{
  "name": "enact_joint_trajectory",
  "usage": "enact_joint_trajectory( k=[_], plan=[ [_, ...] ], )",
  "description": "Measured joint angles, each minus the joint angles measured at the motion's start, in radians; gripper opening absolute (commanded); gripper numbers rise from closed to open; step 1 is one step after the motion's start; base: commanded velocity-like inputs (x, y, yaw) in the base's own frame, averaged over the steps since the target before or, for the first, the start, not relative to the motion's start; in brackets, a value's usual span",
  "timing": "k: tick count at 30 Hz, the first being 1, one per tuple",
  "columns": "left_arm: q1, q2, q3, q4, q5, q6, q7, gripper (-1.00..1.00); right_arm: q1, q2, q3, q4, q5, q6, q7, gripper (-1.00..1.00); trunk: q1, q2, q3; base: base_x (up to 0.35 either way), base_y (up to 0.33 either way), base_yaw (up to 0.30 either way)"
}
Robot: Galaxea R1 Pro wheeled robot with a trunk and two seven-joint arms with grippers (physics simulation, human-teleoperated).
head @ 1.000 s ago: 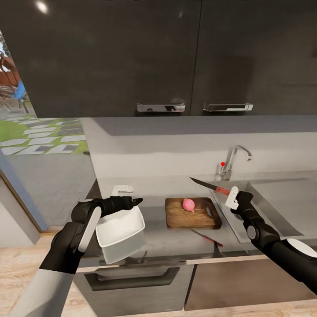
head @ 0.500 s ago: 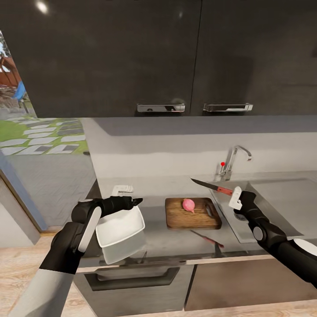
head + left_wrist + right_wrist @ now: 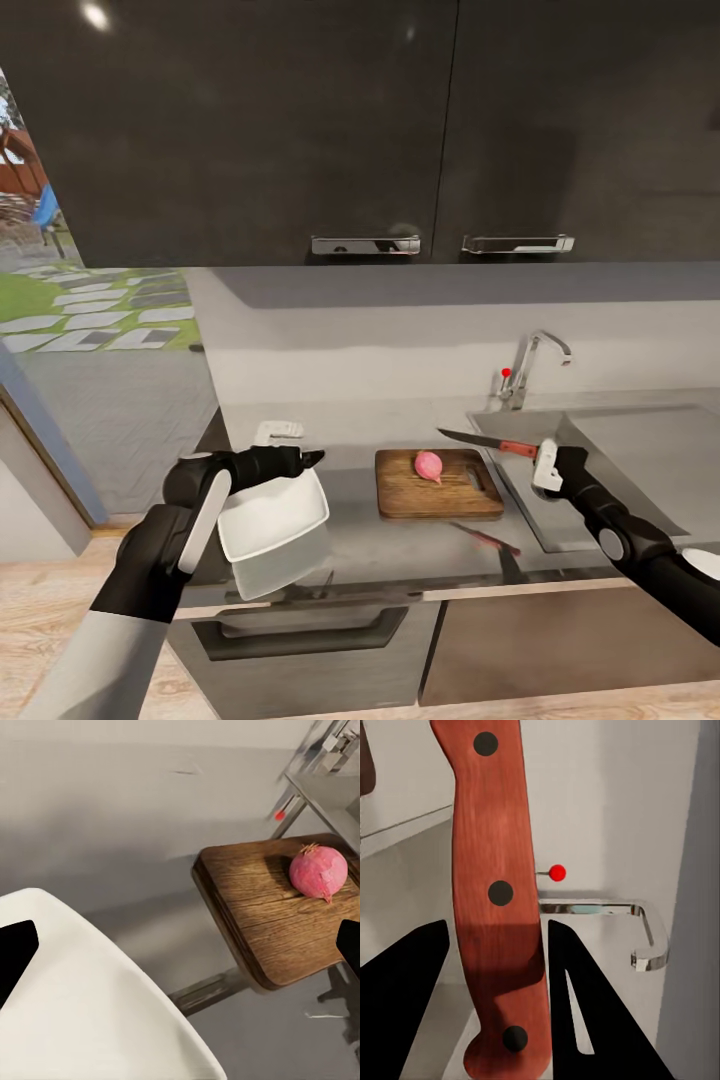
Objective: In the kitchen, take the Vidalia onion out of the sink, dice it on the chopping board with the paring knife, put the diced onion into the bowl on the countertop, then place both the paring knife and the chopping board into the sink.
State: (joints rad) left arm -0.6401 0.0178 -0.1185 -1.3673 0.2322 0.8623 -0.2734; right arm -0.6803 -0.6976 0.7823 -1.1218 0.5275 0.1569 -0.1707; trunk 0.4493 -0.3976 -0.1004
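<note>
We hold the paring knife beside the sink; the onion rests on the board.
On the bench (image 3: 400, 540), the sink (image 3: 640, 470), chopping board (image 3: 438, 485), bowl (image 3: 272, 520) under our spread left tool (image 3: 300, 458); right tool (image 3: 546, 466) clamped on paring knife (image 3: 490, 443); onion (image 3: 429, 464) whole.

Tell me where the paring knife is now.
In the head view, the paring knife is held in the right gripper, above the sink's left edge, right of the chopping board.

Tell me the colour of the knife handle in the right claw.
Reddish-brown with three dark rivets on the paring knife handle; clearest in the right wrist view.
</note>
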Motion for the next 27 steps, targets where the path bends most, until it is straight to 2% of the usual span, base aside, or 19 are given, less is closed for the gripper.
enact_joint_trajectory(
  k=[9,12,15,20,21,22,23,27],
  plan=[
    [0.000,0.000,-0.025,0.004,0.000,0.000,0.000,1.00,0.000,0.002,0.014,0.000,0.010,-0.005,-0.003,-1.00,0.000,0.000,0.000,0.000,0.000,0.000],
    [0.000,0.000,-0.049,0.003,0.000,0.000,-0.001,1.00,0.000,0.002,0.013,0.000,0.010,-0.005,-0.004,-1.00,0.000,0.000,0.000,0.000,0.000,0.000],
    [0.000,-0.012,-0.063,0.003,0.001,0.000,-0.001,1.00,0.000,0.002,0.013,0.000,0.010,-0.005,-0.004,-1.00,0.000,0.000,0.000,0.000,0.000,0.000],
    [0.000,-0.072,-0.102,0.000,0.003,-0.003,0.003,1.00,0.000,0.003,0.011,0.000,0.010,-0.005,-0.003,-1.00,0.000,0.000,0.000,0.000,0.000,0.000],
    [0.000,-0.076,-0.104,-0.001,0.002,-0.003,0.003,1.00,0.000,0.003,0.011,0.000,0.010,-0.005,-0.003,-1.00,0.000,0.000,0.000,0.000,0.000,0.000],
    [-0.001,-0.101,-0.109,0.002,0.005,-0.003,0.006,1.00,0.000,0.003,0.010,-0.001,0.010,-0.005,-0.002,-1.00,0.000,0.000,0.000,0.000,0.000,0.000],
    [-0.001,-0.112,-0.109,0.004,0.002,-0.004,0.007,1.00,0.000,0.003,0.010,-0.001,0.010,-0.005,-0.002,-1.00,0.000,0.000,0.000,0.000,0.000,0.000],
    [-0.002,-0.143,-0.109,0.038,0.000,-0.005,0.008,1.00,0.000,0.003,0.009,-0.001,0.010,-0.005,-0.002,-1.00,0.000,0.000,0.000,0.000,0.000,0.000]
  ],
)
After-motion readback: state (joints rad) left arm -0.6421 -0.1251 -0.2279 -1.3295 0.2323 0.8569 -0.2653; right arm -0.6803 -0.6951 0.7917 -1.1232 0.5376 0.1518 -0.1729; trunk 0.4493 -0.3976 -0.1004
